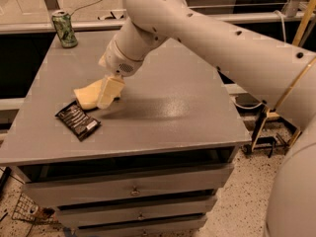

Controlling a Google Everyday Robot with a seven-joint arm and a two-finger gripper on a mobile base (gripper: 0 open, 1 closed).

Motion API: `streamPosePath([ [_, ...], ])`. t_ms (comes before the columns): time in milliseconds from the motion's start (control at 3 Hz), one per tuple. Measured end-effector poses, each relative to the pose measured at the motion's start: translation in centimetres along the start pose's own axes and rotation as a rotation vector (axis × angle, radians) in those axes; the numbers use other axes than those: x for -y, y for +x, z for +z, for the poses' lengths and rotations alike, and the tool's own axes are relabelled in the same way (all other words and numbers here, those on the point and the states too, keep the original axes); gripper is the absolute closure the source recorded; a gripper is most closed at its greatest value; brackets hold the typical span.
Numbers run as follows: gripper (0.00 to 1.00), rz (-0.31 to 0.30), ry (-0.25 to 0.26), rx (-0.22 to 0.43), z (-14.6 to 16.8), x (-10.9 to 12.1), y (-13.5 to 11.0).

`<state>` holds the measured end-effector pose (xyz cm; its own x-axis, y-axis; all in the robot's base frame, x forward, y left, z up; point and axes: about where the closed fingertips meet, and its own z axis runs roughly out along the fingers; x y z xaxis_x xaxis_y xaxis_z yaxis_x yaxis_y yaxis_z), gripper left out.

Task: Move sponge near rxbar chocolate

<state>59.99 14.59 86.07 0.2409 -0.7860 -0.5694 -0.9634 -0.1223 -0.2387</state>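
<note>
The pale yellow sponge [87, 96] rests low on the grey table [177, 107] at its left side, its lower left corner just above the rxbar chocolate [78, 121], a flat black wrapper with a white label patch. My gripper [109, 94] reaches down from the upper right and is open at the sponge's right end. One cream finger [110, 89] shows in front of the sponge; the other is hidden behind it. The sponge's lower edge meets the bar.
A green drink can [64, 28] stands at the table's far left corner. My large white arm [207, 38] spans the right side above the table. Drawers [133, 191] sit below the front edge. A wire basket [29, 214] lies on the floor at lower left.
</note>
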Motion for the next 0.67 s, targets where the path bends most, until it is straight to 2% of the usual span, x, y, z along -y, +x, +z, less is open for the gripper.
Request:
streamPosePath([
  [333, 0.00, 0.000, 0.000, 0.000, 0.0, 0.0, 0.0],
  [667, 0.00, 0.013, 0.012, -0.070, -1.0, -0.4, 1.2],
])
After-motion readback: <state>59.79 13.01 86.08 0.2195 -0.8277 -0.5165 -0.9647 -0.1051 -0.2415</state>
